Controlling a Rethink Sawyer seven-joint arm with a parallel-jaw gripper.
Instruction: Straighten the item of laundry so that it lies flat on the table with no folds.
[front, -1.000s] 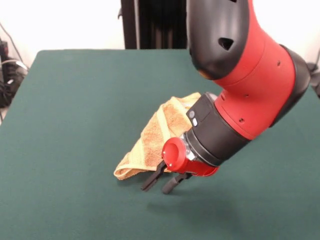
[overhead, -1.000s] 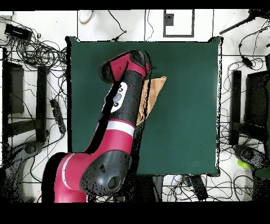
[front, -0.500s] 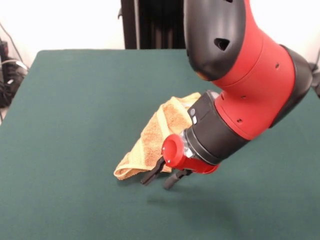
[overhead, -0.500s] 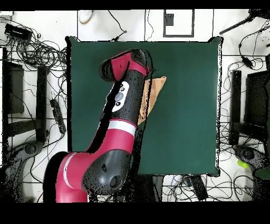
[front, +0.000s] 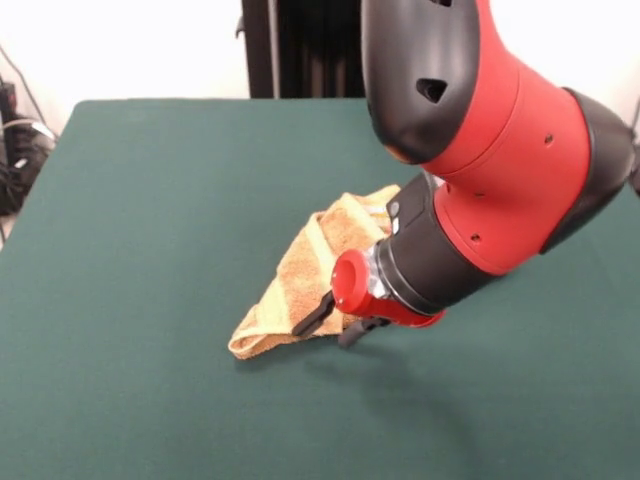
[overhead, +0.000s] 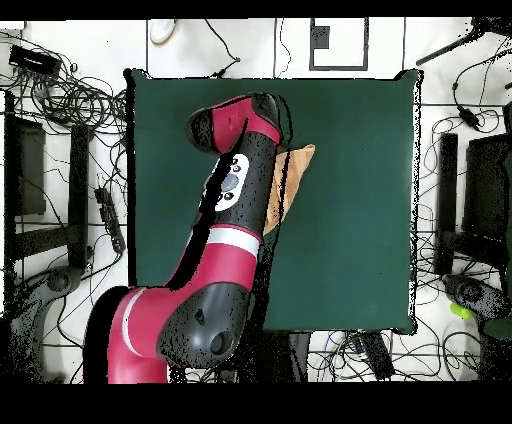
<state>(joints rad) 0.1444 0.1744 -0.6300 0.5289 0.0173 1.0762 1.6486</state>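
Dark green surface (front: 150, 200), cables on the floor around it. Hand (front: 335, 325), fingers apart and gripping nothing, sits low at the near edge of the bunched towel (front: 300, 275), mid-surface. Step: reaching for a grasp. Next: close on an edge, draw outward.

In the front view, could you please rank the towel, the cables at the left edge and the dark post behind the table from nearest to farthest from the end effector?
1. The towel: right at the open end effector, on the green table.
2. The dark post: beyond the table's far edge, at the top.
3. The cables: off the table's left edge.
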